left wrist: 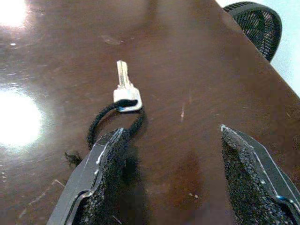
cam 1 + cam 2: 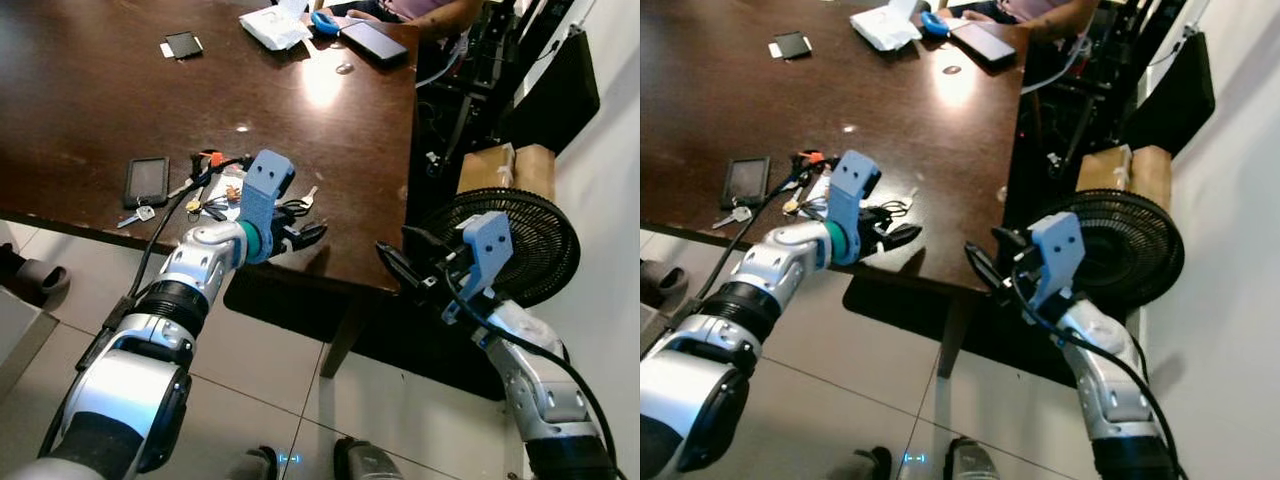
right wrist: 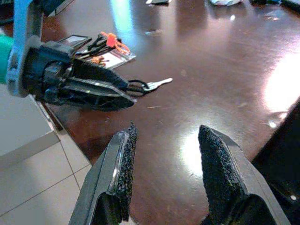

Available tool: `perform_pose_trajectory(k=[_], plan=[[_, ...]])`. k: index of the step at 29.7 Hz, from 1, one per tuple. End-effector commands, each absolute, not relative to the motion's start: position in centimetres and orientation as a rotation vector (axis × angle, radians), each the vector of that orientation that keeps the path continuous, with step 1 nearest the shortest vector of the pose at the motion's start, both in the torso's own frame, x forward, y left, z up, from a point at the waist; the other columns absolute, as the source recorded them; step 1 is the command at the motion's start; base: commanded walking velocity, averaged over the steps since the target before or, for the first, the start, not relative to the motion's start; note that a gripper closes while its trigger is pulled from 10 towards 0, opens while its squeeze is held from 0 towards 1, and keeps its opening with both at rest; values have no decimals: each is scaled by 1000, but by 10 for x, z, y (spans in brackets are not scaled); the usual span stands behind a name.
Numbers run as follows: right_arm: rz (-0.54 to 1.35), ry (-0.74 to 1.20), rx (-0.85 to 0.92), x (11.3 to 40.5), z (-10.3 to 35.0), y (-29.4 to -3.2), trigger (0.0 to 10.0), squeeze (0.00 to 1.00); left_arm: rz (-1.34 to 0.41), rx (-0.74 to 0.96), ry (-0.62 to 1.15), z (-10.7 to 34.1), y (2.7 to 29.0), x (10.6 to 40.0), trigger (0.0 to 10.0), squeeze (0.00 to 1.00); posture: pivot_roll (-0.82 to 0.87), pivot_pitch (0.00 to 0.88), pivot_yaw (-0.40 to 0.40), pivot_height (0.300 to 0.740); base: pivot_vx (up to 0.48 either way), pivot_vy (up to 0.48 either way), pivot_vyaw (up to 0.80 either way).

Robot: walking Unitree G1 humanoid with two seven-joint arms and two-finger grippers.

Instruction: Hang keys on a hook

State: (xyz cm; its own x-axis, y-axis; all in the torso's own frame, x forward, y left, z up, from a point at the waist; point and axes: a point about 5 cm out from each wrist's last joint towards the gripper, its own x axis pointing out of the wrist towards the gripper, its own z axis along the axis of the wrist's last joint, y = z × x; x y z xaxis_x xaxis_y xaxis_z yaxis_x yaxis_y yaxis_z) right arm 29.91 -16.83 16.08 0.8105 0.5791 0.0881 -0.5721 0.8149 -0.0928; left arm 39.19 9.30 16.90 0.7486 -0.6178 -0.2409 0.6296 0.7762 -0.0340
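Up top in the head view: left gripper (image 2: 305, 236) out over the near edge of the dark wooden table (image 2: 90, 80), fingers spread, with the silver key (image 2: 308, 196) on its black cord loop (image 2: 294, 207) lying flat just past the tips; right gripper (image 2: 398, 262) off the table edge next to a black fan (image 2: 535, 240), also spread wide (phone (image 2: 147, 181), another key (image 2: 134, 216) and a tangle of cables (image 2: 210, 190) sitting further left, somebody's arm (image 2: 440, 14) at the far end). Left wrist view: key (image 1: 125, 87) flat on the wood, cord loop (image 1: 112, 119) touching one pad (image 1: 110, 157), nothing gripped. Right wrist view: own pads (image 3: 123, 164) parted over the table edge, left gripper (image 3: 108, 91) lying alongside the key (image 3: 158, 84).
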Motion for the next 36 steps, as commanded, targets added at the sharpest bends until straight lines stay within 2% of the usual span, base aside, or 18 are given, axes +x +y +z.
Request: perform_pose_trajectory(k=[1, 6, 18, 22, 23, 24, 25, 36], plan=[[619, -98, -61, 297, 158, -168, 10000, 0, -667, 46, 252, 167, 96, 392, 10000, 0, -25, 182, 42, 740, 0, 0, 0], [617, -94, -67, 297, 158, -171, 10000, 0, -617, 42, 250, 167, 109, 395, 10000, 0, -23, 185, 35, 740, 0, 0, 0], [627, -92, -68, 297, 158, -168, 10000, 0, -571, 3, 228, 173, 119, 399, 10000, 0, -23, 187, 28, 740, 0, 0, 0], [626, -90, -69, 297, 158, -170, 10000, 0, -562, 2, 238, 168, 125, 398, 9725, 0, -22, 190, 27, 740, 0, 0, 0], [626, -90, -70, 297, 158, -170, 10000, 0, -565, 1, 244, 166, 125, 397, 5843, 0, -22, 190, 27, 740, 0, 0, 0], [626, -90, -70, 297, 158, -170, 10000, 0, -565, 1, 244, 166, 125, 397, 5843, 0, -22, 190, 27, 740, 0, 0, 0], [626, -90, -71, 297, 158, -170, 10000, 0, -567, -4, 249, 163, 124, 396, 4980, 0, -30, 191, 24, 740, 0, 0, 0], [622, -87, -78, 296, 159, -173, 10000, 0, -561, -19, 266, 156, 123, 394, 4196, 0, -38, 192, 20, 740, 0, 0, 0]])
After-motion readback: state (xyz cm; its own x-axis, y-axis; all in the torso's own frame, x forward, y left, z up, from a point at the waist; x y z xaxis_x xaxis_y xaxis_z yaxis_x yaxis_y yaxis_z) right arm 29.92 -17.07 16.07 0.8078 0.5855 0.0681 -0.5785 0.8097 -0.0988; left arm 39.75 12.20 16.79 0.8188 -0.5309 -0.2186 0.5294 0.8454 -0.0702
